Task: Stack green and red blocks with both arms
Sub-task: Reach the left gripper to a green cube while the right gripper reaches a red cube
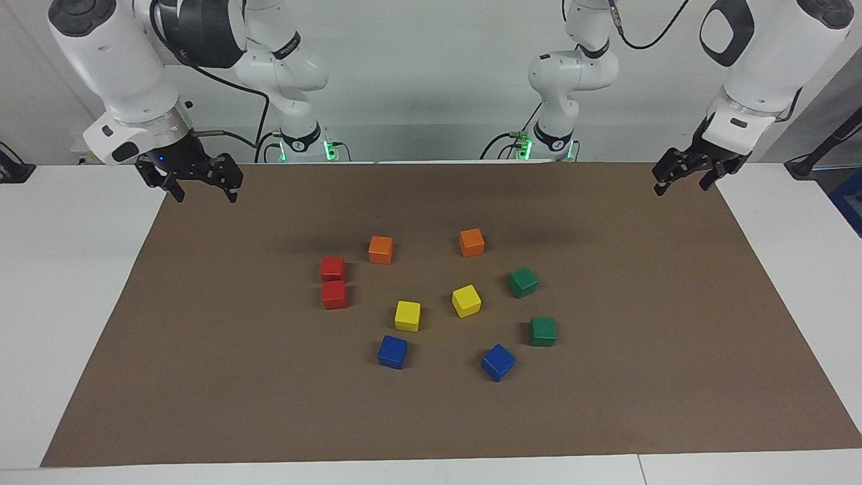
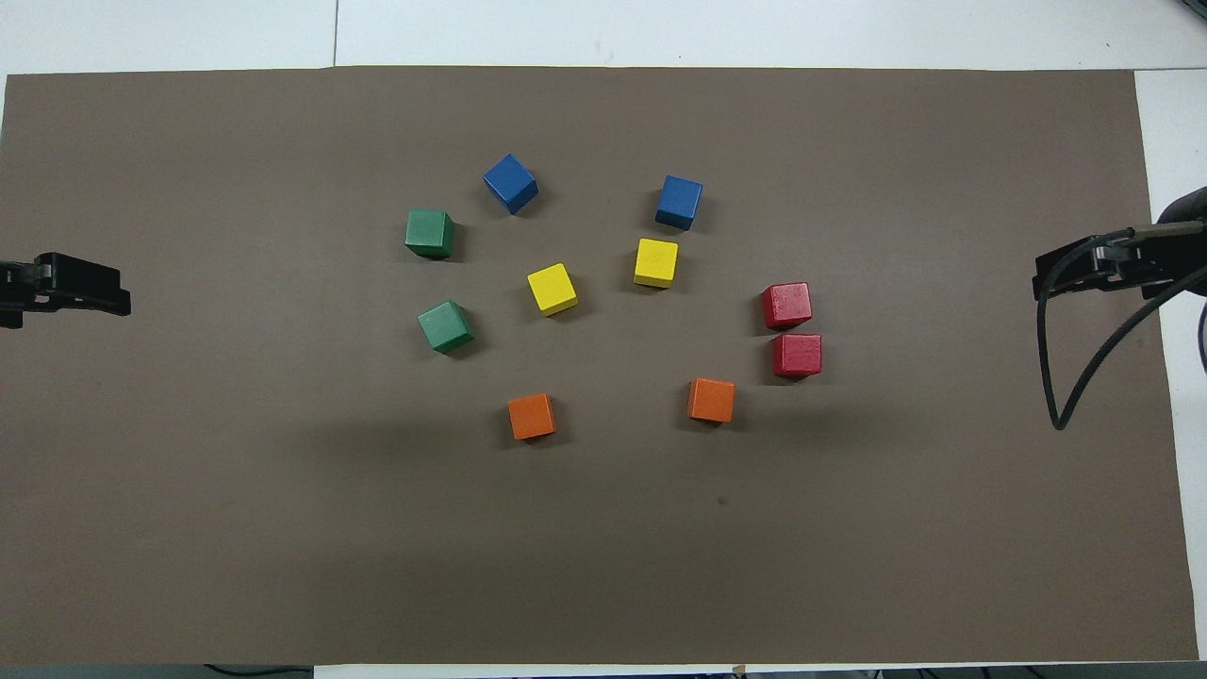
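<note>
Room: a plain white wall [image 1: 431,81] stands at the robots' end, with dark cables hanging by the arm bases.
Table: a white top [image 1: 60,303] shows around the mat on every side.
Mat: a brown sheet [image 1: 202,377] covers most of the table, flat and matte, and all the blocks lie on it.
Right claw [image 1: 202,191]: hangs over the middle of the mat's edge at the right arm's end, jaws spread, nothing in them.
Left claw [image 1: 681,180]: hangs over the middle of the mat's edge at the left arm's end, jaws apart, nothing in them.
Red blocks: one [image 1: 332,268] and the other [image 1: 334,294] sit just beside each other, unstacked, the blocks closest to the right claw but well apart from it.
Green blocks: one [image 1: 522,281] and the other [image 1: 543,331] lie apart, unstacked, toward the left claw's end, well apart from it.
Other blocks: two orange [image 1: 380,249] [image 1: 471,242], two yellow [image 1: 407,315] [image 1: 466,300] and two blue [image 1: 392,351] [image 1: 498,362] fill the middle, between the two claws.
</note>
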### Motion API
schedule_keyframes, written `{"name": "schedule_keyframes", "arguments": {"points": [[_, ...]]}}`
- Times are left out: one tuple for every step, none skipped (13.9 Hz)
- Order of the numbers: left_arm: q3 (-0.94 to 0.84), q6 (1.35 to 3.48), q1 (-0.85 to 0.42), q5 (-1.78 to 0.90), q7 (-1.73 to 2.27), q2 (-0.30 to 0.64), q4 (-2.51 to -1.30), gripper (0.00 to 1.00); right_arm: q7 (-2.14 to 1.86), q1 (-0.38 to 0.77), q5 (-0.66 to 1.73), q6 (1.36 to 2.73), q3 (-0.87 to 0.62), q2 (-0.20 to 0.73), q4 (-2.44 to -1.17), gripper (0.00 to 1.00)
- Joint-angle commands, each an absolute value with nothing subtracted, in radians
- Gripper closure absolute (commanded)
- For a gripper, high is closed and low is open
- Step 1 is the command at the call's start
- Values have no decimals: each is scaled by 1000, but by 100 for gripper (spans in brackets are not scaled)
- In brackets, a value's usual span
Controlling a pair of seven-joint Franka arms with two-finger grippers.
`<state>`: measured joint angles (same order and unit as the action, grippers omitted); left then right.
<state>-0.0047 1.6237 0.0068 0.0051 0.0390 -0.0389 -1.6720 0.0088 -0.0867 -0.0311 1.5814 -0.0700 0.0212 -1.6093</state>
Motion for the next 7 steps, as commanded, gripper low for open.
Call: {"name": "schedule_keyframes", "arguments": {"points": [[-9,1646,17,20,32,-66,-1701,0,-2,-101,-14,1589,-80,26,-1603,0],[-9,1644,17,20,29,-66,-1701,0,-2,-101,-14,1589,-80,26,-1603,0],[-9,1646,17,20,29,-66,-1700,0,-2,-101,-14,1591,-80,25,-1606,0],[-9,1646,17,18,32,-66,-1698,0,2,-101,-14,1591,-80,25,-1608,0],[-9,1649,17,18,38,-66,-1701,0,2,-101,-14,1591,-80,25,-1608,0],[-8,1652,17,18,28,-67,-1704,0,2,-101,-14,1591,-80,25,-1608,0],[-9,1654,14,18,28,-78,-1716,0,2,-101,-14,1589,-80,25,-1609,0]]}}
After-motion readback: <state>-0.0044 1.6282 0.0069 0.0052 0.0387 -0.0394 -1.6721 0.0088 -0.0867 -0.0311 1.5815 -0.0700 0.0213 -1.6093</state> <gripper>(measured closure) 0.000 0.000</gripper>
